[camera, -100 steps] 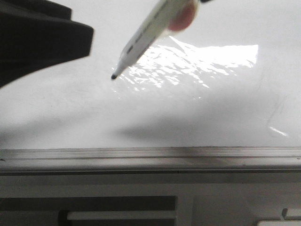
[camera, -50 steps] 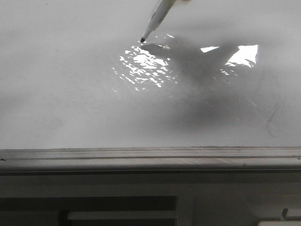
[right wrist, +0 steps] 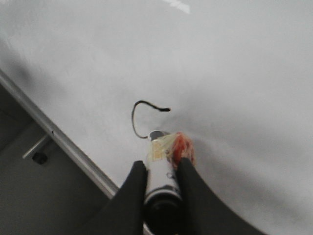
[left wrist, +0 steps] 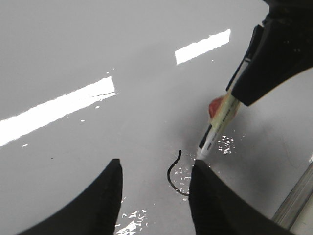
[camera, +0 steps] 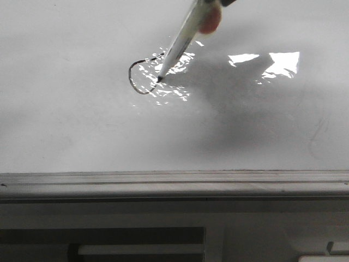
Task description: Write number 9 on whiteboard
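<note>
Glossy white board surface fills most of every view: the whiteboard (camera: 76, 125) lies flat, with patches of bright glare and a grey metal edge strip (camera: 174, 179) running along the side nearest the robot. A white marker (camera: 182, 38) leans steeply over the board, its dark tip touching the surface within the glare patch in the front view. A reddish-orange blob sits on one side of the marker's barrel, beside a yellowish band. The right tool (right wrist: 159, 169) is clamped on the marker, its two dark fingers (right wrist: 131, 196) pressing the barrel from either side, as the right wrist view shows. Beside the tip is the number 9 (camera: 139, 73), so far only a thin dark curved stroke, an open loop with no stem. In the front view the curve bulges to the left of the tip, and its lower end comes round to where the tip rests. The same open curve shows in the left wrist view (left wrist: 175, 174) and the right wrist view (right wrist: 142, 117). The left tool (left wrist: 154, 196) hangs above the board with its two dark fingers apart and nothing between them, and the drawn curve shows through that gap. A soft grey shadow lies on the board to the right of the marker in the front view.
</note>
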### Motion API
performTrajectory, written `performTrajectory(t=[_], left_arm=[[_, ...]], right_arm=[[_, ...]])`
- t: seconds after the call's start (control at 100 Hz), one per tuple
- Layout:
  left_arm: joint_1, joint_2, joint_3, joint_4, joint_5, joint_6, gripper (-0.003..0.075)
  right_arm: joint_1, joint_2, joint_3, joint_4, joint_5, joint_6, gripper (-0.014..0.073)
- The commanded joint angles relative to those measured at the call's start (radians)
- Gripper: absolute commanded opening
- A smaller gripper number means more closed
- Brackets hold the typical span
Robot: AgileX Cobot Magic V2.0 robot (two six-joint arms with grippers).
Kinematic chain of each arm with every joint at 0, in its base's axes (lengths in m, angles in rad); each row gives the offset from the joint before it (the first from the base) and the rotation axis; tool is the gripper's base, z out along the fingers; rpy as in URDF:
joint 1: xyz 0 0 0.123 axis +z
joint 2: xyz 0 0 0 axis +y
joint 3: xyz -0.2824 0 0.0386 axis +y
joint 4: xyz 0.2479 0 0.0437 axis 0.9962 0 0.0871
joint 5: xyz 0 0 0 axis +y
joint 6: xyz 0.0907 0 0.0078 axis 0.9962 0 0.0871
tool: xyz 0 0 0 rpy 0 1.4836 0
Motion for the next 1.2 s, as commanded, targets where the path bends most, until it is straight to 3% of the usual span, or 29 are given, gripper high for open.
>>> performTrajectory(t=[0.0,0.17,0.33,0.44,0.66,0.97,1.19], left_arm=[[-0.002,-0.004,-0.024,0.007,-0.057,0.000,0.0300],[-0.002,-0.004,-0.024,0.007,-0.057,0.000,0.0300],[-0.002,-0.004,-0.024,0.007,-0.055,0.000,0.0301],[-0.002,0.008,-0.024,0.015,-0.039,0.000,0.0301],[-0.006,0.137,-0.026,0.094,0.033,0.000,0.0307],[-0.101,0.334,-0.083,0.147,-0.053,0.000,0.0306],[-0.105,0.367,-0.092,0.140,-0.094,0.000,0.0303]], right_arm=[[-0.028,-0.025,-0.051,-0.050,-0.083,-0.006,-0.0061],[-0.032,-0.010,-0.053,-0.036,-0.022,0.002,-0.0061],[0.014,-0.010,0.053,0.009,0.050,0.020,-0.0061],[0.052,-0.010,0.082,0.011,0.028,0.032,-0.0061],[0.121,-0.022,-0.011,0.040,0.015,0.034,-0.0061],[0.211,0.032,-0.019,0.103,-0.045,0.044,-0.0061],[0.220,0.033,-0.019,0.105,-0.049,0.044,-0.0061]])
